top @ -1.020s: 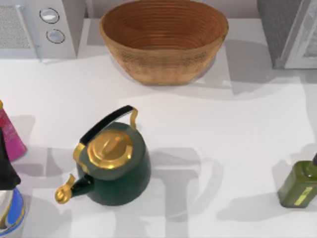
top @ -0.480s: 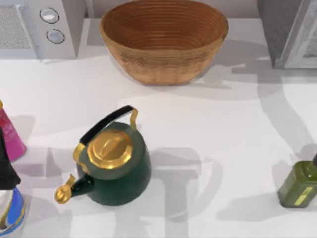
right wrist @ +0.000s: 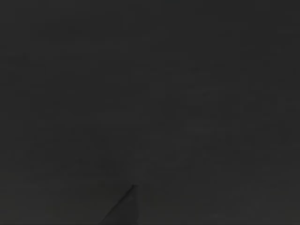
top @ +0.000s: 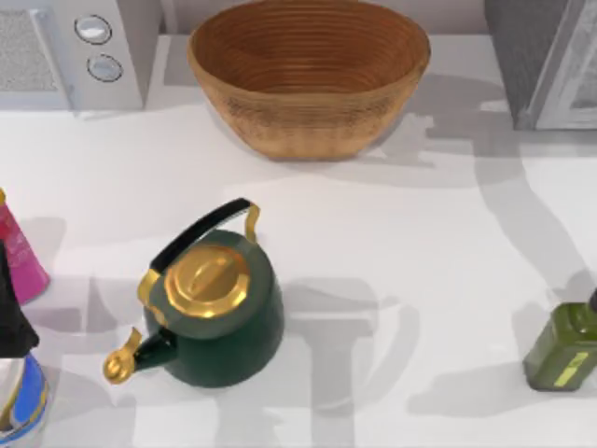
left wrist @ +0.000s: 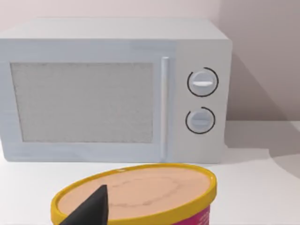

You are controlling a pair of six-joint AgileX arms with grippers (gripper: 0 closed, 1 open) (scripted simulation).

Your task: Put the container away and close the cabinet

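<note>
Across the top view lay the white tabletop (top: 438,280), its widest bare stretch running from the middle toward the right, between the kettle and the olive-green bottle; a second open band crossed it between the basket and the kettle. At the far right corner stood the grey cabinet (top: 522,56), cut off by the picture's edge, with a pale panel on its right side; at the far left corner sat the white microwave (top: 65,56), its two round dials facing the table's middle. Between them, against the far edge, rested the wicker basket (top: 308,84), well apart from both. The dark green kettle (top: 219,317) with its gold lid and black handle stood left of centre, upright, its spout pointing toward the near left corner. The olive-green bottle (top: 560,345) stood at the right edge, well apart from the kettle; the pink bottle (top: 23,261) stood at the left edge; a blue-and-white object with gold trim (top: 20,401) sat at the near left corner.

In the left wrist view a yellow-rimmed tub with a tan top (left wrist: 140,192) sat before the microwave, just below the left tool (left wrist: 91,208); whether that tool was wide or narrow could not be told. The right wrist view was dark; the right tool (right wrist: 125,206) could not be judged either. The container's place could not be told.
</note>
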